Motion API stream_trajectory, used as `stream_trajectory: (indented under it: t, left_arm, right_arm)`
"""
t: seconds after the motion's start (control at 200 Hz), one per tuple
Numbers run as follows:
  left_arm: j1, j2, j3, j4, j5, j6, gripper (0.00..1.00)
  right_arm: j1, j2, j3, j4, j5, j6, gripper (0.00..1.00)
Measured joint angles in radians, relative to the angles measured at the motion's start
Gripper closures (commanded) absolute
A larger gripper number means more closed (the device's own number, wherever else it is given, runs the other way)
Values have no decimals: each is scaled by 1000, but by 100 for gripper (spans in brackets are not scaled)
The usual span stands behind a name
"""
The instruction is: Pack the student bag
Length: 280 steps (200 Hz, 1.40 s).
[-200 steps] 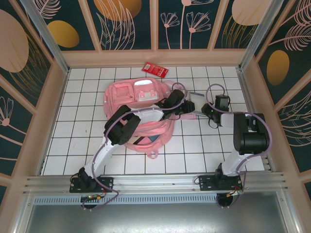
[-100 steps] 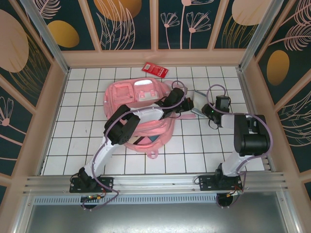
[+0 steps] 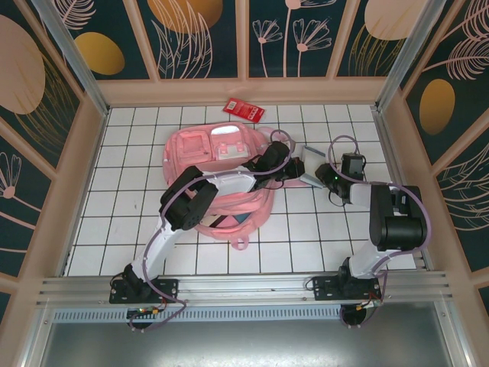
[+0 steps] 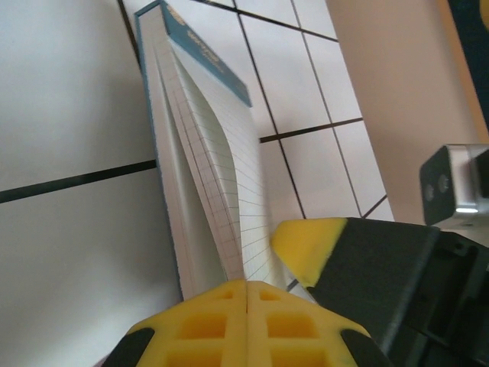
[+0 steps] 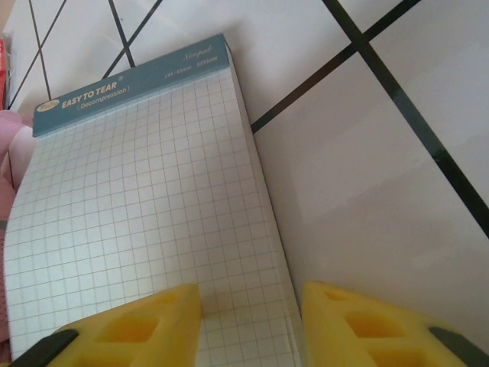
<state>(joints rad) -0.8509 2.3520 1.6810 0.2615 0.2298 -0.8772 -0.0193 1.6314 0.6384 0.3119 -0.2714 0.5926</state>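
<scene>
The white tiled table (image 3: 114, 214) carries the large soft pink fabric backpack (image 3: 200, 145), which lies flat left of centre, partly under the left arm. Just right of it is the squared-paper notepad with a teal header strip (image 5: 145, 214). The left gripper (image 4: 246, 284) has its jaws clenched, seemingly on the pad's near edge, where the top sheets bow. The right gripper (image 5: 248, 302) stands released astride a corner. The left should hold the whole block, not loose sheets, and lift clear before swinging toward the bag.

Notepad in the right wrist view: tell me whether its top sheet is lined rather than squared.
No, the notepad shows a grid of small squares below its teal header strip.
</scene>
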Motion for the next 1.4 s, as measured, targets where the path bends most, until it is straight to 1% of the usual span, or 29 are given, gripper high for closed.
stream_trajectory:
  t: [0.065, 0.095, 0.105, 0.12, 0.16, 0.44, 0.485, 0.631, 0.751, 0.886, 1.201, 1.221, 1.286, 1.311, 1.341, 1.401]
  left_arm:
    - [0, -6, 0, 1, 5, 1, 100]
    - [0, -8, 0, 1, 8, 2, 95]
    - [0, -8, 0, 1, 9, 2, 96]
    - [0, -8, 0, 1, 10, 3, 100]
    - [0, -8, 0, 0, 10, 8, 100]
    - [0, -8, -9, 3, 25, 11, 100]
    - [0, -8, -14, 13, 26, 11, 100]
    - [0, -39, -85, 70, 35, 1, 100]
    - [3, -78, -139, 113, 51, -19, 100]
    - [11, -100, -150, 156, 76, -37, 100]
    - [22, -102, -150, 203, 101, -69, 100]
    - [22, -102, -147, 198, 103, -68, 95]
    - [21, -102, -131, 167, 102, -53, 61]
    - [21, -102, -122, 151, 100, -46, 51]
    - [21, -102, -112, 134, 95, -39, 46]
    - [21, -102, -93, 101, 83, -24, 44]
  right_arm:
    - [-2, -3, 0, 2, -7, 8, 52]
    - [-2, -4, 0, 3, -10, 9, 49]
    - [-2, -5, 0, 3, -11, 8, 49]
    - [-2, -5, 0, 3, -12, 9, 48]
    - [-2, -7, 0, 3, -15, 11, 46]
    - [-2, -41, 0, 3, -18, 9, 44]
    - [-2, -43, 0, 2, -18, 9, 41]
    - [-8, -64, -13, 2, -27, 17, 35]
    - [-49, -74, -38, 32, -92, 42, 35]
    - [-96, -74, -70, 76, -163, 82, 35]
    - [-101, -72, -85, 142, -254, 128, 35]
    - [-101, -72, -86, 143, -256, 129, 35]
    - [-102, -72, -86, 144, -254, 129, 35]
    - [-102, -72, -86, 144, -253, 128, 35]
    - [-102, -73, -86, 142, -252, 128, 35]
    - [-102, -73, -86, 137, -245, 124, 35]
